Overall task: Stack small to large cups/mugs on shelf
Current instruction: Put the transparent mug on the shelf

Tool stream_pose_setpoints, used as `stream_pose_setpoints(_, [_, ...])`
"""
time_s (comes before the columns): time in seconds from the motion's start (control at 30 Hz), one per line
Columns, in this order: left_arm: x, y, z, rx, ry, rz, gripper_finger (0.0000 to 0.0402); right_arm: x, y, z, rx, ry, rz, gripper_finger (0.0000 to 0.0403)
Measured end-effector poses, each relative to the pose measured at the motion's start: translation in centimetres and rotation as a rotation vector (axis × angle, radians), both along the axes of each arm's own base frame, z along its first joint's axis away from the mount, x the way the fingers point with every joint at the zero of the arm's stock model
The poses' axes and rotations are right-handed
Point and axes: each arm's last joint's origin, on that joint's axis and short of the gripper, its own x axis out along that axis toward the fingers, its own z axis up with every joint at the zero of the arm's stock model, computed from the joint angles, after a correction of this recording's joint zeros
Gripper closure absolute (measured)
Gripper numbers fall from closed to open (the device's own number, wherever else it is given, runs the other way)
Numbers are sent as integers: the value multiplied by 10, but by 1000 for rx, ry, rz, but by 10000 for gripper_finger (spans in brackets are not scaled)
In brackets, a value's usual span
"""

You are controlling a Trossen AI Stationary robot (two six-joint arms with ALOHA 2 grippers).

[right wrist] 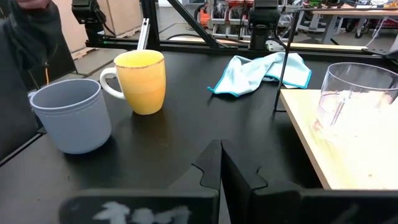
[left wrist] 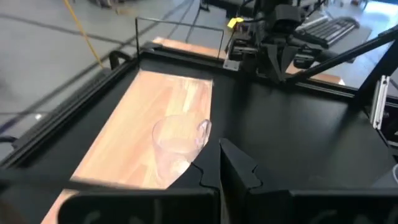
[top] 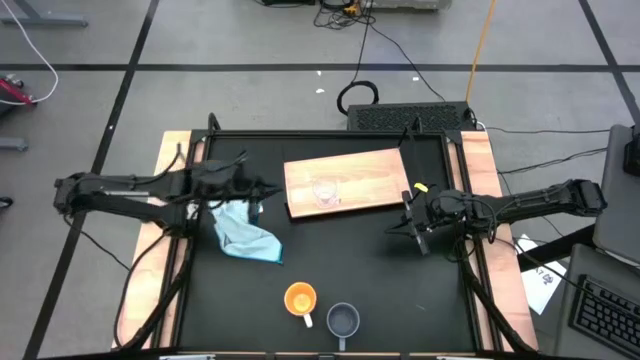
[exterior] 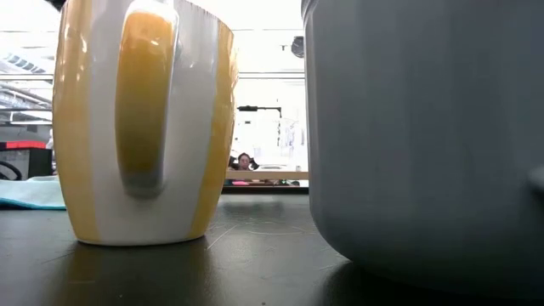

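Note:
The light-wood shelf (top: 365, 178) lies flat at the table's far middle. The clear glass cup (top: 326, 192) stands upright on the shelf's near-left part (left wrist: 177, 146) (right wrist: 354, 93). The orange mug (top: 300, 299) and the grey-blue mug (top: 343, 320) stand side by side near the table's near edge, close up in the low view (exterior: 140, 127) (exterior: 425, 136). My left gripper (top: 264, 193) is shut and hovers just left of the shelf, pointing at the glass (left wrist: 221, 171). My right gripper (top: 403, 230) is shut, off the shelf's near-right corner, facing the mugs (right wrist: 221, 171).
A crumpled light blue cloth (top: 245, 235) lies on the black table below my left gripper (right wrist: 264, 71). Pale wooden rails (top: 480, 190) run along both table sides. Bare black surface lies between the shelf and the two mugs. A person (exterior: 244, 161) shows far behind the table.

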Motion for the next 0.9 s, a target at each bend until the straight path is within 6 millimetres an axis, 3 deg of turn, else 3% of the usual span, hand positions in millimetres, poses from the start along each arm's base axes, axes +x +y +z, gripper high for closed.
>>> stream_pose_setpoints(0.47, [92,51,37,-42,234,-46,400,-1,0,-2,7,25,-2,403])
stream_pose_setpoints(0.7, [117,69,45,-9,314,-48,376,-1,0,-4,25,48,-7,403])
stream_pose_setpoints(0.9, [133,90,39,-22,438,-33,318,-1,0,-5,24,65,-8,403])
